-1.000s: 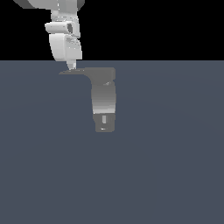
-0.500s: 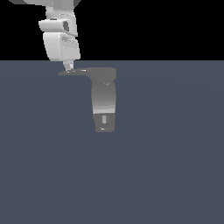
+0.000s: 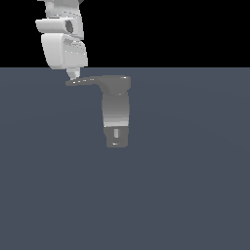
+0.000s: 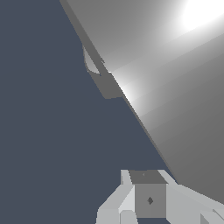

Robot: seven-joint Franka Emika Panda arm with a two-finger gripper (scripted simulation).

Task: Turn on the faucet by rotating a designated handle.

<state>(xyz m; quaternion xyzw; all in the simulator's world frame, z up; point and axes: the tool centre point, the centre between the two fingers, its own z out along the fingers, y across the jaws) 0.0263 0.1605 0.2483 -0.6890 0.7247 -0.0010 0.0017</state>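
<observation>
The faucet (image 3: 116, 111) is a grey upright cylinder with a darker boxy end bearing a light slot, in the middle of the exterior view. The handle (image 3: 85, 81) is a thin flat lever sticking out from the blocky top toward the exterior view's left. My gripper (image 3: 73, 74) comes down from the white arm, and its narrow tip sits right at the handle's pointed end, touching or nearly so. The fingers look closed together with nothing between them. In the wrist view the fingertips (image 4: 148, 199) sit beside a large, brightly lit grey surface (image 4: 175, 78) of the fixture.
A flat dark blue-grey floor (image 3: 185, 195) surrounds the faucet, under a black background. The white arm (image 3: 61, 46) stands above the handle's tip.
The arm has shifted slightly toward the exterior view's left over the last second. The gripper tip stays at the handle's end. The handle has barely moved.
</observation>
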